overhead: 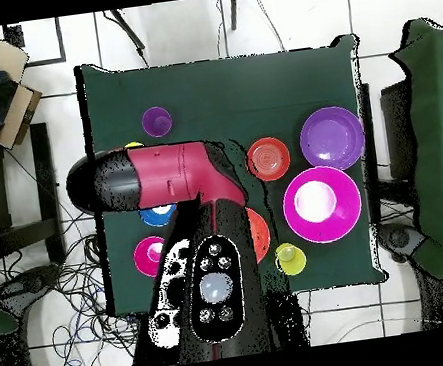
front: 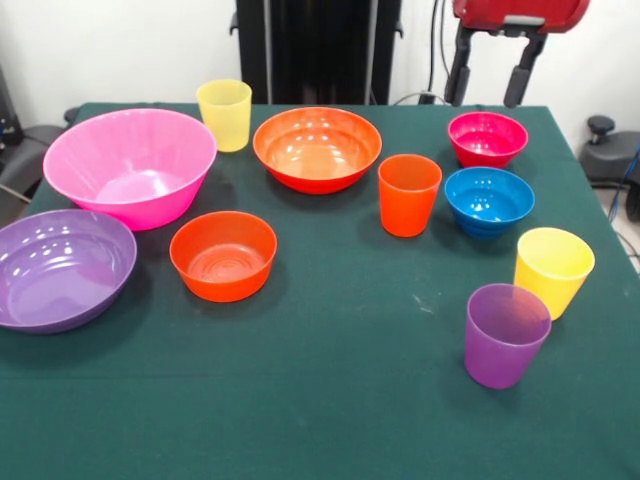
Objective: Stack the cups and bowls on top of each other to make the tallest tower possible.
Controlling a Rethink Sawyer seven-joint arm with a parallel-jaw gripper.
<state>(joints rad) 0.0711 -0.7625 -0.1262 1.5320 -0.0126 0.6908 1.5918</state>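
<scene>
Purple cup [front: 506, 334] foremost: four cups, six bowls.

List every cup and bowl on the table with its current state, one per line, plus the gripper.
big pink bowl: upright, empty
purple bowl: upright, empty
wide orange bowl: upright, empty
small orange bowl: upright, empty
magenta bowl: upright, empty
blue bowl: upright, empty
orange cup: upright, unstacked
far yellow cup: upright
near yellow cup: upright
purple cup: upright
gripper: raised, open, empty
</scene>
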